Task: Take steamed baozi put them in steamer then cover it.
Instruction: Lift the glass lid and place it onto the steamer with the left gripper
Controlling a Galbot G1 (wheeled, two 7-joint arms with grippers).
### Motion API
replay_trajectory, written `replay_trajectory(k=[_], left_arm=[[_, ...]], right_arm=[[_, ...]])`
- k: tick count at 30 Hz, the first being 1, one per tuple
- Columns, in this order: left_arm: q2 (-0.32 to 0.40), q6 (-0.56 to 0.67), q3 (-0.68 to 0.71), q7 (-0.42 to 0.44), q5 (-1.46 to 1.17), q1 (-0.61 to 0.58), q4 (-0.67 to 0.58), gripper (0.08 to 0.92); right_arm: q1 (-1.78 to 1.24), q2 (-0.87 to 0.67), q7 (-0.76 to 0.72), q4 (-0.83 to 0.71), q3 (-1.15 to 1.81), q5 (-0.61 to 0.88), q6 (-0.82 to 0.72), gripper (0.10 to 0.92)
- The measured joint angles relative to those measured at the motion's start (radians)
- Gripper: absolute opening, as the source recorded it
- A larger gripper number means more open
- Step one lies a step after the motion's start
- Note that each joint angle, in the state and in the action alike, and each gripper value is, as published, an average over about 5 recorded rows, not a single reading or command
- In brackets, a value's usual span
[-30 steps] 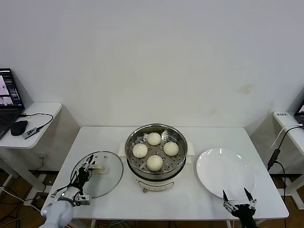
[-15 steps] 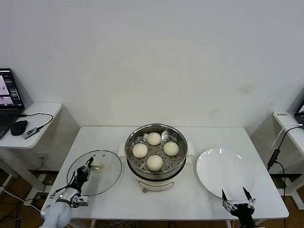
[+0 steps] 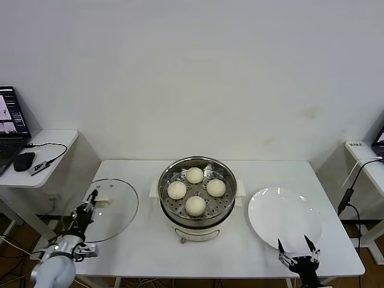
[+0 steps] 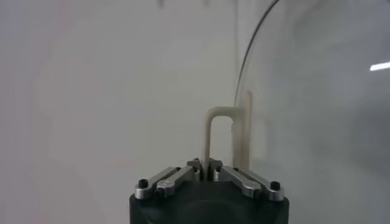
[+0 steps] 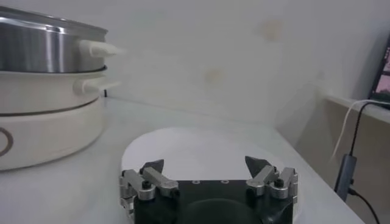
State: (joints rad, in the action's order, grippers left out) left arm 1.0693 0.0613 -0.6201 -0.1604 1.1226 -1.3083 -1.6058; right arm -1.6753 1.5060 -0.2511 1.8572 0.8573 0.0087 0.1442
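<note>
Several cream-white baozi (image 3: 195, 205) sit on the perforated tray inside the steel steamer (image 3: 225, 207) at the table's middle. My left gripper (image 3: 86, 209) is shut on the cream handle (image 4: 217, 131) of the glass cover (image 3: 111, 210), which is tilted and lifted over the table's left edge. In the left wrist view the cover's rim (image 4: 244, 73) curves past the handle. My right gripper (image 3: 294, 252) is open and empty at the table's front right, just before the plate. The right wrist view shows the steamer's side (image 5: 42, 45).
A flat white plate (image 3: 284, 217) lies right of the steamer and shows in the right wrist view (image 5: 201, 152). A side table (image 3: 57, 141) at the far left holds a laptop (image 3: 12, 126) and a mouse (image 3: 24, 161). Another small table (image 3: 363, 153) stands at the right.
My left gripper has lifted the cover off the table and carried it left and up, tilting it. The right gripper has barely moved.
</note>
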Motion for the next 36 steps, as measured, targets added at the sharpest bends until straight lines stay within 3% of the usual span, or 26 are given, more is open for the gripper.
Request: replay_trajectory(k=[11,21,27,36], left_arm=[[-0.066,-0.139,-0.042,0.148,-0.062,-0.073,-0.268,0.147],[-0.101,-0.292,0.127,0.213,-0.135,0.004,-0.417,0.147],[-0.067,-0.378,0.272,0.263,-0.098,0.099,-0.441,0.147],[0.044,-0.461,0.430,0.361,0.059,0.213,-0.436,0.147]], right_arm=[[-0.006,-0.011,0.003,0.009,-0.017,-0.022,0.012,0.823],[-0.014,-0.006,0.026,0.032,-0.032,-0.072,0.011,0.823],[-0.010,-0.007,0.042,0.032,-0.036,-0.123,0.012,0.823],[0.007,-0.008,0.056,0.012,-0.053,-0.183,0.013,0.823]])
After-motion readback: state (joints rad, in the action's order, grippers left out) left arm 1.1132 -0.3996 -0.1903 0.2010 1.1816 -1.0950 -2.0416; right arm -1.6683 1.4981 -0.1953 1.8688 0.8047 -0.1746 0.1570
